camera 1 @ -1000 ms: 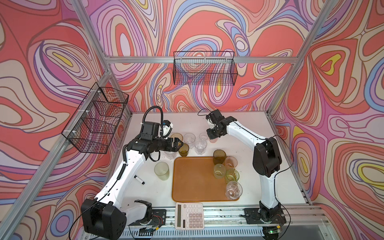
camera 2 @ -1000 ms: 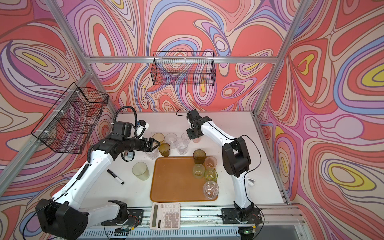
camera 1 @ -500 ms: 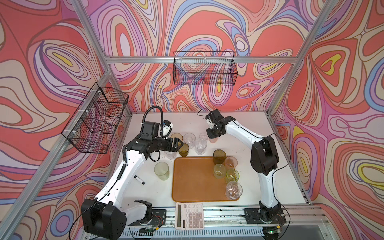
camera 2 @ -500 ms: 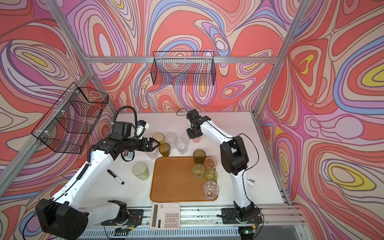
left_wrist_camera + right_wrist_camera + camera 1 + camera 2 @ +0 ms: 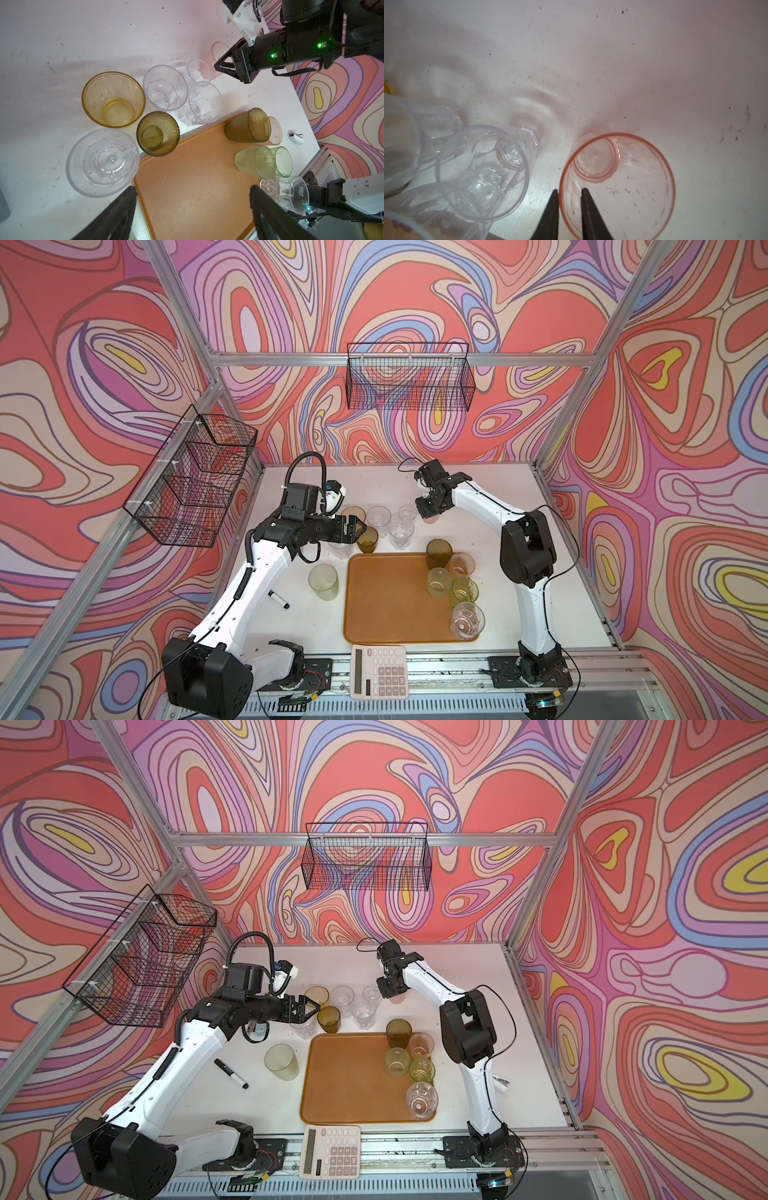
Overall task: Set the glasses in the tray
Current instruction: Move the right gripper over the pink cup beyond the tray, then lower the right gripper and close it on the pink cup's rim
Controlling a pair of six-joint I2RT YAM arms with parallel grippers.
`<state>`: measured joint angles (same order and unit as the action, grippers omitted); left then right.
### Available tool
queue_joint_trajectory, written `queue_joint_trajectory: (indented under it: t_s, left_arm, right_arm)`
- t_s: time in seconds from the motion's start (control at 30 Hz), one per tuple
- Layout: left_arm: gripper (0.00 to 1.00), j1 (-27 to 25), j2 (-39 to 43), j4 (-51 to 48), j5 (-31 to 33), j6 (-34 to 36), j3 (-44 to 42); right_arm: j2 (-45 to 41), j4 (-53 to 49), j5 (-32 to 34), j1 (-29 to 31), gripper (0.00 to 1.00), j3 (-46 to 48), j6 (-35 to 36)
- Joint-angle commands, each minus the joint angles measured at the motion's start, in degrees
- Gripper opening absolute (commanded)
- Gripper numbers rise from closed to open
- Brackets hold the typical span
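Right gripper [image 5: 569, 190] is pinched almost together across the rim of a pink faceted see-through tumbler [image 5: 618, 182], one finger inside and one outside. That tumbler stands upright on the white worktop [image 5: 478, 489], just beyond the far right corner of the flat orange-brown tray [image 5: 386, 601]. Left gripper [image 5: 358, 530] hangs with jaws wide apart just beside an olive-brown dimpled tumbler [image 5: 368, 540] off the tray's far left corner. Five tumblers [image 5: 439, 580] stand along the tray's right edge.

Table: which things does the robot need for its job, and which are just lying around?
For the job: tray, glasses in the tray, glasses on the table, pink glass.
Just lying around: calculator, marker, wire baskets.
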<state>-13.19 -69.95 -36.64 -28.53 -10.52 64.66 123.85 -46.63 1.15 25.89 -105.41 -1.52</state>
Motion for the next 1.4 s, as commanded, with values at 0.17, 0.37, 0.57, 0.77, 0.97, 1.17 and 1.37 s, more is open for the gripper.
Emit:
queue_joint_trajectory:
  t_s: [0.17, 0.37, 0.57, 0.77, 0.97, 1.17, 1.37]
  left_arm:
    - [0.88, -0.3, 0.9, -0.7, -0.7, 1.0, 0.3]
    - [0.88, -0.3, 1.0, -0.6, -0.6, 1.0, 0.4]
    - [0.88, -0.3, 1.1, -0.7, -0.7, 1.0, 0.4]
    - [0.88, -0.3, 1.2, -0.7, -0.6, 1.0, 0.3]
    - [0.88, -0.3, 1.3, -0.7, -0.5, 1.1, 0.3]
    - [0.88, -0.3, 1.0, -0.7, -0.4, 1.1, 0.4]
    - [0.88, -0.3, 1.1, -0.8, 0.0, 1.3, 0.4]
  right_arm:
    - [1.3, 0.1, 1.1, -0.6, 0.1, -0.5, -0.4]
    - [0.9, -0.3, 1.8, -0.6, 0.06, -0.5, -0.1]
    - [-0.1, -1.1, 2.3, -0.7, 0.0, -0.6, -0.3]
    - [-1.9, -3.1, 3.7, -0.6, 0.0, -1.1, -0.8]
    - [-5.2, -5.0, 4.1, -0.7, 0.0, -0.8, -1.5]
    - [-8.9, -6.5, 4.1, -0.7, 0.0, 1.0, -2.2]
    - [-11.8, -9.0, 4.5, -0.6, 0.0, 1.1, -2.8]
